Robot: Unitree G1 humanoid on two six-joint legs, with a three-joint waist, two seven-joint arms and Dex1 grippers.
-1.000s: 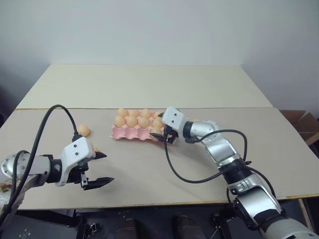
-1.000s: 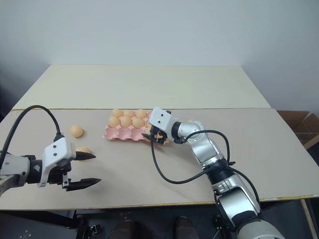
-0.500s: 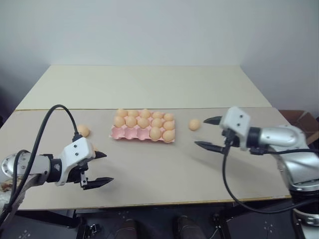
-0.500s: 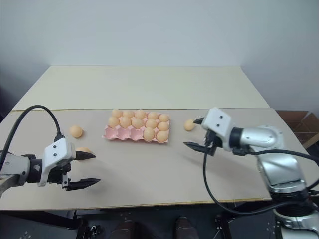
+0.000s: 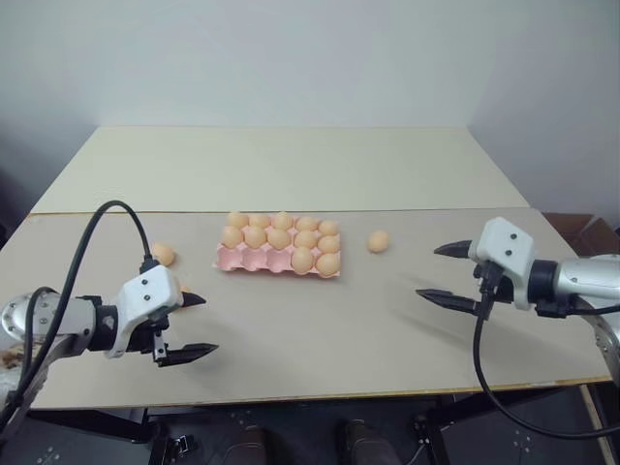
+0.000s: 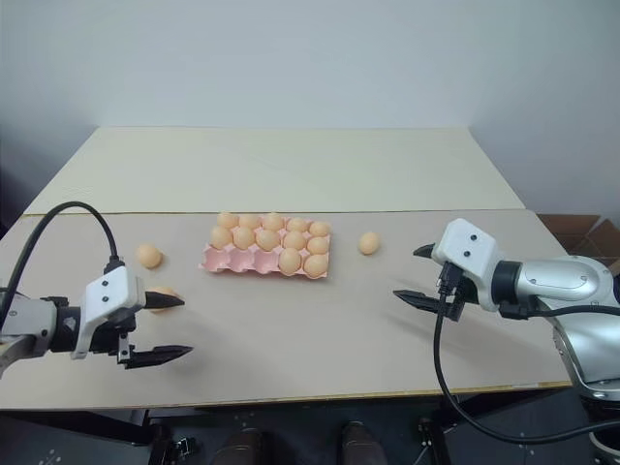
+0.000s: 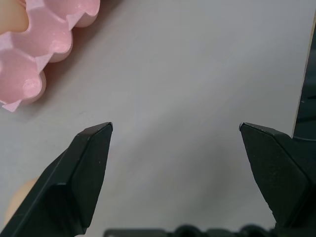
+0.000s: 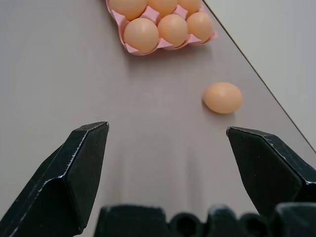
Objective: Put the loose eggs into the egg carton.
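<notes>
Two grippers idle over table (image 5: 291, 174), jaws wide, nothing held. Carton (image 5: 278, 248) at table centre, most cups filled, near-left cups empty. Left gripper (image 5: 189, 325), right gripper (image 5: 444, 273) both well clear of carton. Three loose eggs: right of carton (image 5: 378, 241), left (image 5: 162, 254), third beside left gripper (image 6: 161, 293). Step: between placements. Next: reach nearest egg, close gently.
</notes>
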